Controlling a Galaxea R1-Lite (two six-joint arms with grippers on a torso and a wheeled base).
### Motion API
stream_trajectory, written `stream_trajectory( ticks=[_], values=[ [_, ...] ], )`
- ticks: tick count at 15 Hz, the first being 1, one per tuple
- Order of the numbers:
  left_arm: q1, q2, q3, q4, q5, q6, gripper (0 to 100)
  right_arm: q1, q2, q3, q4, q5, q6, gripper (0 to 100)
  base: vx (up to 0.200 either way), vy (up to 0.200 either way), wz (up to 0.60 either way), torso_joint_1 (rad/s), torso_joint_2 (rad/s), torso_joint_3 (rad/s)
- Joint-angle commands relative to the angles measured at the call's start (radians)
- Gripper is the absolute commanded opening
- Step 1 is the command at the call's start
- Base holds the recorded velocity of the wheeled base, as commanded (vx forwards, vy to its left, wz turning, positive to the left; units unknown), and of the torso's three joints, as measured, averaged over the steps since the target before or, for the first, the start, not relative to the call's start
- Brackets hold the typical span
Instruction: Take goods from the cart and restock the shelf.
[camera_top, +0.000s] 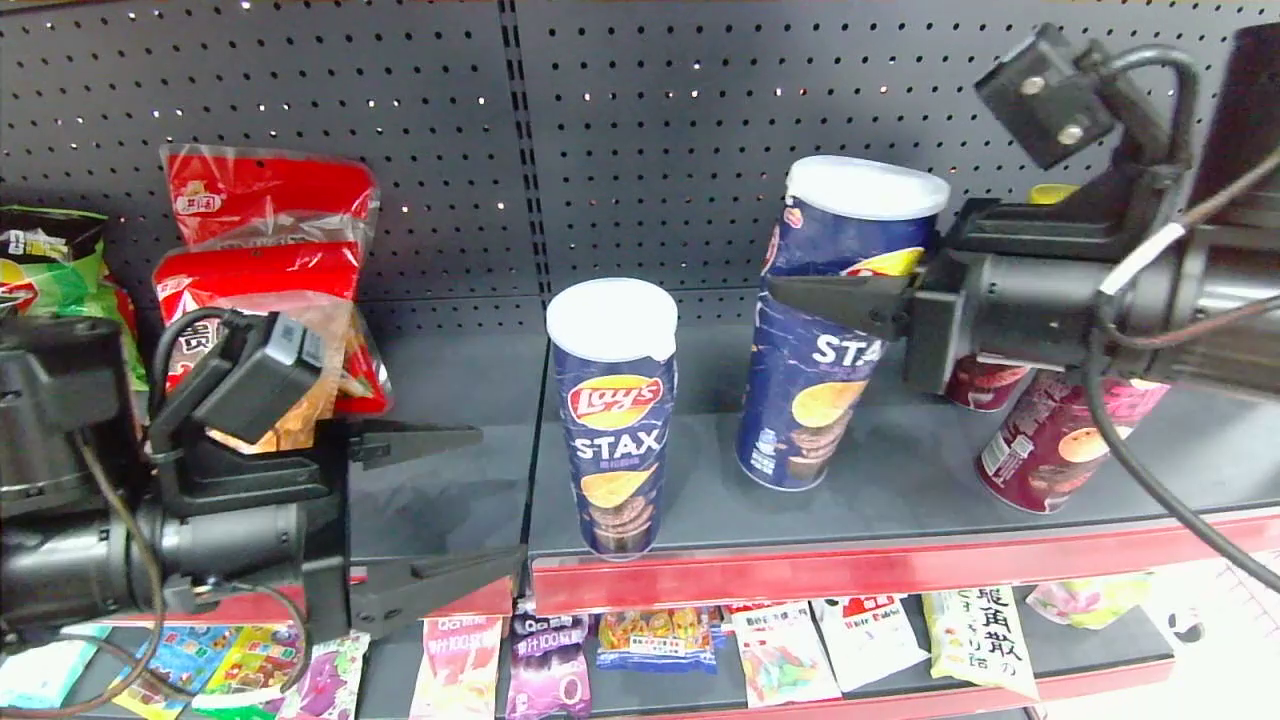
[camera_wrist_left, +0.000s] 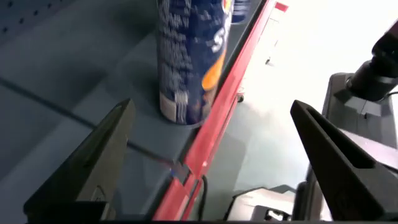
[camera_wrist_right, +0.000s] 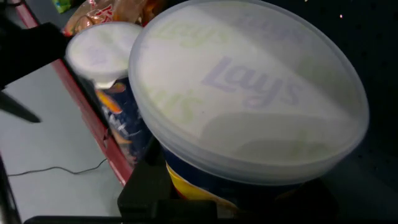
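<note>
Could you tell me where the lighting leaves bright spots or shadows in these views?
Head view: light pricks through holes in the pegboard, and a shadow lies on the shelf by the left gripper. Left wrist view: the floor past the red shelf edge is washed out white. Right wrist view: the nearer lid is unevenly lit, with a shadow toward its lower edge.

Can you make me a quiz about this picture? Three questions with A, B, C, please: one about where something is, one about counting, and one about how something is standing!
1. Where does the free blue can stand?
A) near the front edge of the shelf
B) at the very back
C) on the floor

2. How many blue cans are there?
A) one
B) two
C) four

3. How is the held blue can in the right gripper standing?
A) upright
B) tilted
C) lying flat

Answers:
1 A, it stands just behind the red front edge.
2 B, one stands free and one is gripped.
3 B, its lid sits to the right of its base.
</note>
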Motion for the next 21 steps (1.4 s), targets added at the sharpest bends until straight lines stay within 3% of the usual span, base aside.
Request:
stream_trajectory(
  ticks=[1, 3, 5, 8, 13, 21],
  values=[
    [0.043, -0.146, 0.084, 0.001, 0.016, -0.054, 100, -0.027, 0.155, -0.092, -0.018, 0.001, -0.002, 0, 0.000, 0.000, 0.00, 0.000, 0.00, 0.000],
    [0.047, -0.190, 0.103, 0.003, 0.031, -0.084, 100, -0.033, 0.210, -0.154, -0.018, 0.001, 0.003, 0, 0.000, 0.000, 0.00, 0.000, 0.00, 0.000],
    [0.047, -0.215, 0.109, 0.006, 0.050, -0.095, 100, -0.037, 0.264, -0.221, -0.018, 0.002, 0.003, 0, 0.000, 0.000, 0.00, 0.000, 0.00, 0.000],
    [0.047, -0.267, 0.158, 0.007, 0.123, -0.124, 100, -0.031, 0.391, -0.373, -0.018, 0.005, 0.001, 0, 0.000, 0.000, 0.00, 0.000, 0.00, 0.000],
    [0.047, -0.302, 0.190, 0.007, 0.225, -0.131, 100, -0.013, 0.502, -0.494, -0.017, 0.005, 0.001, 0, 0.000, 0.000, 0.00, 0.000, 0.00, 0.000],
    [0.047, -0.310, 0.193, 0.006, 0.226, -0.157, 100, -0.007, 0.600, -0.603, -0.015, 0.014, 0.001, 0, 0.000, 0.000, 0.00, 0.000, 0.00, 0.000]
  ],
)
